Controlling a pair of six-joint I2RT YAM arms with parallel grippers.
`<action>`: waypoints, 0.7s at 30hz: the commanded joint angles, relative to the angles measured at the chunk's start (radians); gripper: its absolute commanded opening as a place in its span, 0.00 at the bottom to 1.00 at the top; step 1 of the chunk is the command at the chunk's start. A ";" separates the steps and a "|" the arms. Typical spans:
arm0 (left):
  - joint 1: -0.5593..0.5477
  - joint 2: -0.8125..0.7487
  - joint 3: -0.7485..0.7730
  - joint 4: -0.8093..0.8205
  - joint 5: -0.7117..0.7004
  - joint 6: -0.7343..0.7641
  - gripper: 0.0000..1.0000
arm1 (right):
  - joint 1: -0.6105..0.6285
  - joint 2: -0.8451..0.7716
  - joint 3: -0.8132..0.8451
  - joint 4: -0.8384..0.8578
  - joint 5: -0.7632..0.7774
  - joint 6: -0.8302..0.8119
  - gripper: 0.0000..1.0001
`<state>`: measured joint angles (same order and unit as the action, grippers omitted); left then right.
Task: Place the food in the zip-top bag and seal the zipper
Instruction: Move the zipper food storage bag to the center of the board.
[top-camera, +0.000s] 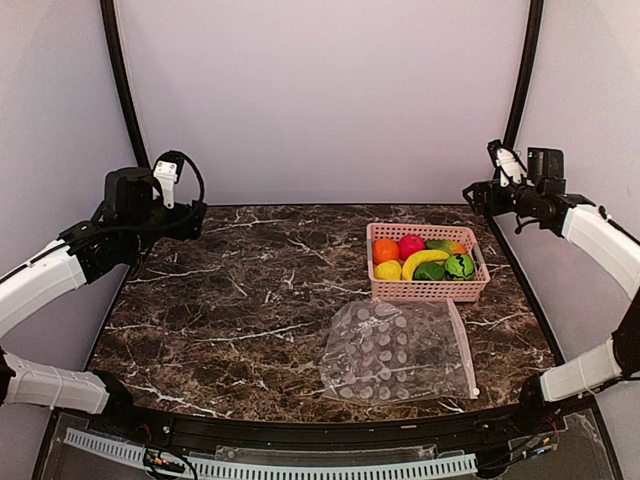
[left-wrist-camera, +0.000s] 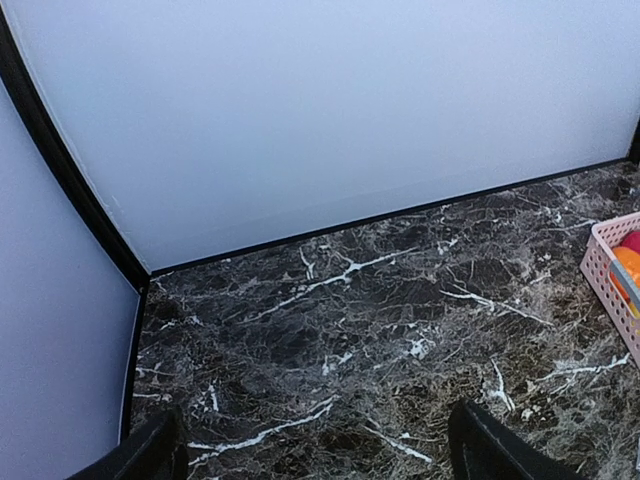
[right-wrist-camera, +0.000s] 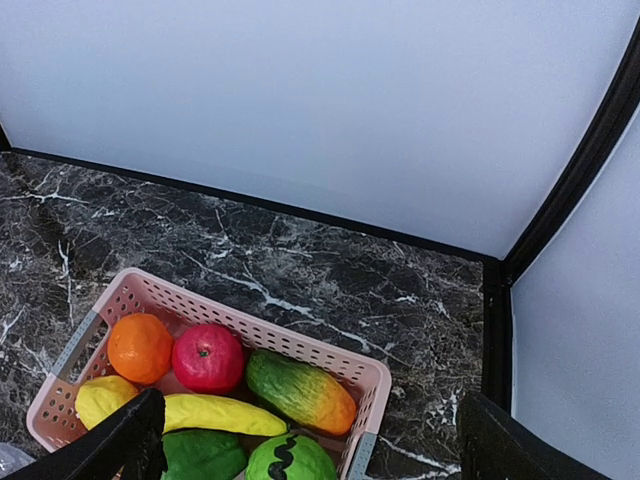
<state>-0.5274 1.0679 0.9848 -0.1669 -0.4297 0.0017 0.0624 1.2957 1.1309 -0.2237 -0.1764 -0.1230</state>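
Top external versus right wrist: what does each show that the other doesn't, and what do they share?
Only top external: the whole zip-top bag lying flat in front of the basket, its zipper along the right edge. Only right wrist: the right gripper from close up, fingertips standing wide apart with nothing between them. Both: the pink basket holding the food, none of it bagged yet.

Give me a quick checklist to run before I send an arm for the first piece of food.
1. Both the left tool and the right tool open and empty: ok.
2. All the food inside the pink basket, none loose on the table: ok.
3. The zip-top bag lying flat, nearer the arms than the basket: ok.
4. The zipper in view, on the right arm's side of the bag: ok.
5. Bag mouth open enough to take food: cannot tell.
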 joint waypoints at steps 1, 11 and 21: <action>0.000 0.043 -0.044 0.069 0.105 0.032 0.87 | -0.036 -0.031 -0.074 0.069 -0.055 -0.016 0.99; -0.161 0.236 -0.023 0.124 0.294 0.061 0.78 | -0.096 -0.022 -0.155 0.002 -0.335 -0.207 0.94; -0.449 0.508 0.075 0.131 0.468 -0.053 0.71 | -0.088 -0.058 -0.250 -0.080 -0.527 -0.421 0.74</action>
<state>-0.8967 1.5051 1.0039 -0.0505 -0.0650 0.0231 -0.0319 1.2663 0.9352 -0.2741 -0.5846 -0.4435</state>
